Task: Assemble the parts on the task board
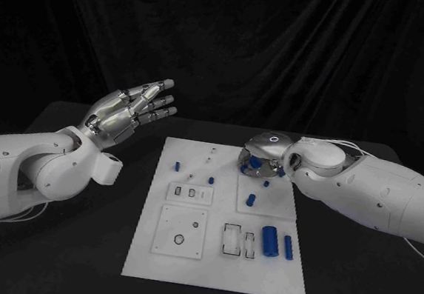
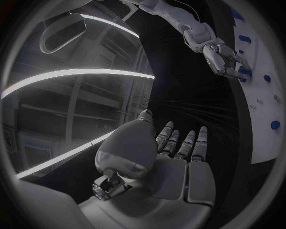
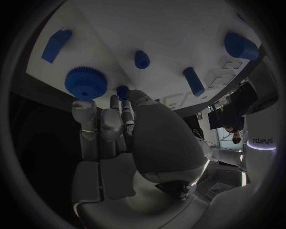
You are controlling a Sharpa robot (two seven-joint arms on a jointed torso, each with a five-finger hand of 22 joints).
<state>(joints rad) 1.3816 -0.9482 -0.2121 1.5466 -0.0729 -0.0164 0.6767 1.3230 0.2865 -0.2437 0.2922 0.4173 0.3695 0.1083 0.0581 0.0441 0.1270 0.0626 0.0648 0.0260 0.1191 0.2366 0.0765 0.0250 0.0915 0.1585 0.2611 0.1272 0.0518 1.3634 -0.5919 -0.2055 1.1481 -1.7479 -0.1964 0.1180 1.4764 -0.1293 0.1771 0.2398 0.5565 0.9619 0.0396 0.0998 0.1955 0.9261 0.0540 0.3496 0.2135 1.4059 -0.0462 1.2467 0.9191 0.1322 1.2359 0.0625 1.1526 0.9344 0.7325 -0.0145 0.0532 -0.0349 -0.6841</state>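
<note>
Black cloth hangs behind a black tabletop (image 1: pixel 68 245), and the white task board (image 1: pixel 216 267) lies in its middle.

Nearest on the board I see two blue cylinders (image 1: pixel 275 242) lying side by side next to empty slots. A little farther there is a small blue peg (image 1: pixel 252 199), and two more small parts on the board's left half.

At the far right of the board, the right robot hand (image 1: pixel 258 161) is lowered onto some blue parts. The step in hand seems to be picking one part there. Its wrist view shows what the head view hides: a blue gear (image 3: pixel 86 82) just beside the fingertips (image 3: pixel 83 112), and a small blue piece at their ends. Whether the fingers pinch it, I cannot tell. The next move probably calls for a sure grip, then carrying the part to its seat.

The left robot hand (image 1: pixel 131 112) is raised over the tabletop beside the board's far left corner, fingers apart, holding nothing.
</note>
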